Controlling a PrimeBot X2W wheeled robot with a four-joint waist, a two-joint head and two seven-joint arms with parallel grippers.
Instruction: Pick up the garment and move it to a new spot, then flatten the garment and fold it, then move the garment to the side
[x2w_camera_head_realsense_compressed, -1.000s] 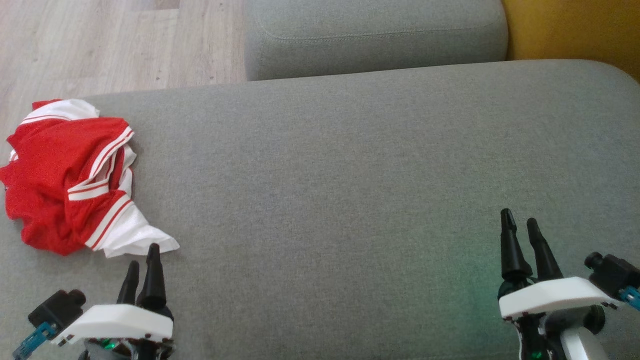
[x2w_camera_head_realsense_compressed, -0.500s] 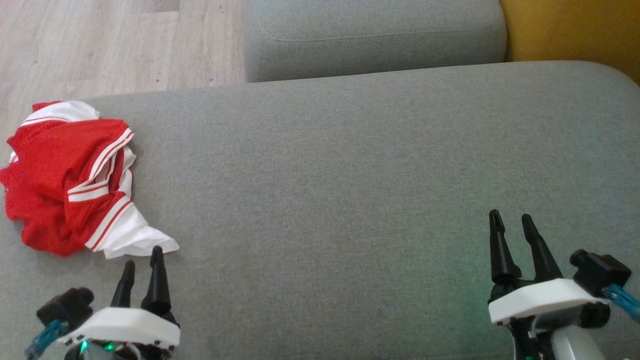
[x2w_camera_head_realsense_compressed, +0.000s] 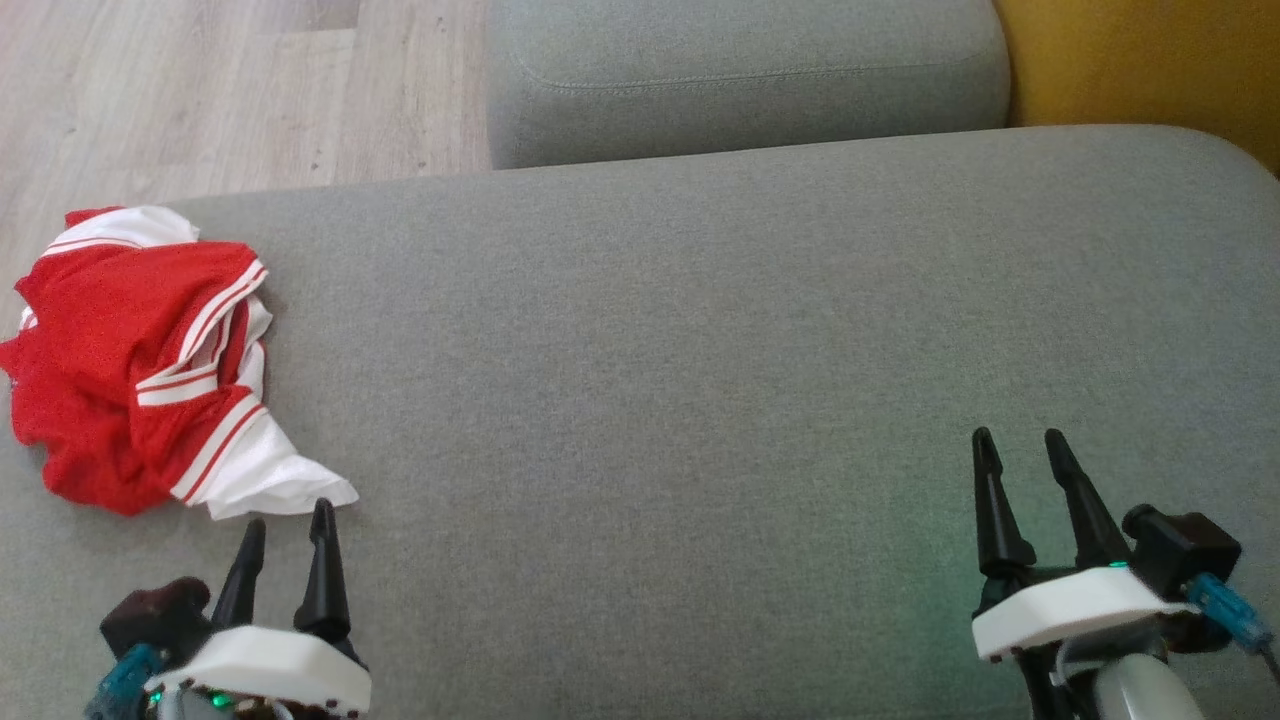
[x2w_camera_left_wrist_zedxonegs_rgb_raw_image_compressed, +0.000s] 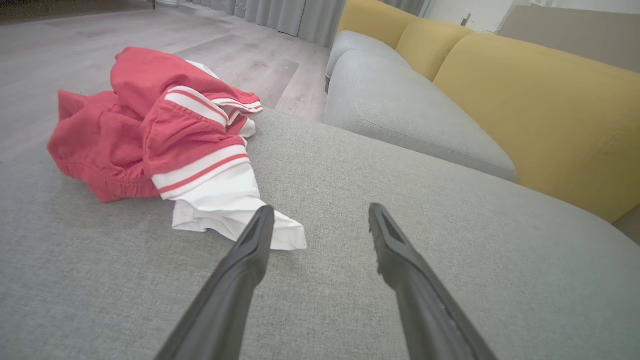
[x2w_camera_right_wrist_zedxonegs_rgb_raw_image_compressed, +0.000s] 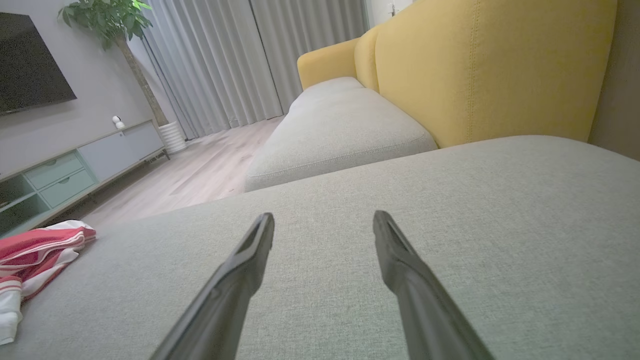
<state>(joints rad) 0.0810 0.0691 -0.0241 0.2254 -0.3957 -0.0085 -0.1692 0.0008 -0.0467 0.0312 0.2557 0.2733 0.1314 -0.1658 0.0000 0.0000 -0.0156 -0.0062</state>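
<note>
A crumpled red garment (x2w_camera_head_realsense_compressed: 110, 360) with white stripes and a white panel lies bunched at the left end of the grey cushion (x2w_camera_head_realsense_compressed: 700, 350). Its white corner reaches toward my left gripper (x2w_camera_head_realsense_compressed: 288, 515), which stands open just below it with nothing between the fingers. In the left wrist view the garment (x2w_camera_left_wrist_zedxonegs_rgb_raw_image_compressed: 165, 135) lies ahead and left, and my left gripper (x2w_camera_left_wrist_zedxonegs_rgb_raw_image_compressed: 320, 215) is open with its left fingertip (x2w_camera_left_wrist_zedxonegs_rgb_raw_image_compressed: 262, 217) over the white corner. My right gripper (x2w_camera_head_realsense_compressed: 1012, 443) is open above bare cushion at the lower right. The right wrist view shows the right gripper (x2w_camera_right_wrist_zedxonegs_rgb_raw_image_compressed: 324, 222) open and the garment (x2w_camera_right_wrist_zedxonegs_rgb_raw_image_compressed: 35, 255) far left.
A second grey cushion (x2w_camera_head_realsense_compressed: 750, 80) sits behind the one I work over, with a yellow sofa back (x2w_camera_head_realsense_compressed: 1150, 60) to the right. Wood floor (x2w_camera_head_realsense_compressed: 200, 90) lies beyond the cushion's left and far edge. A TV stand (x2w_camera_right_wrist_zedxonegs_rgb_raw_image_compressed: 75, 170) and a potted plant (x2w_camera_right_wrist_zedxonegs_rgb_raw_image_compressed: 120, 30) stand across the room.
Both grippers have stayed open and drawn back slightly toward the view's bottom edge. The head view has shifted a little downward. The garment lies as before.
</note>
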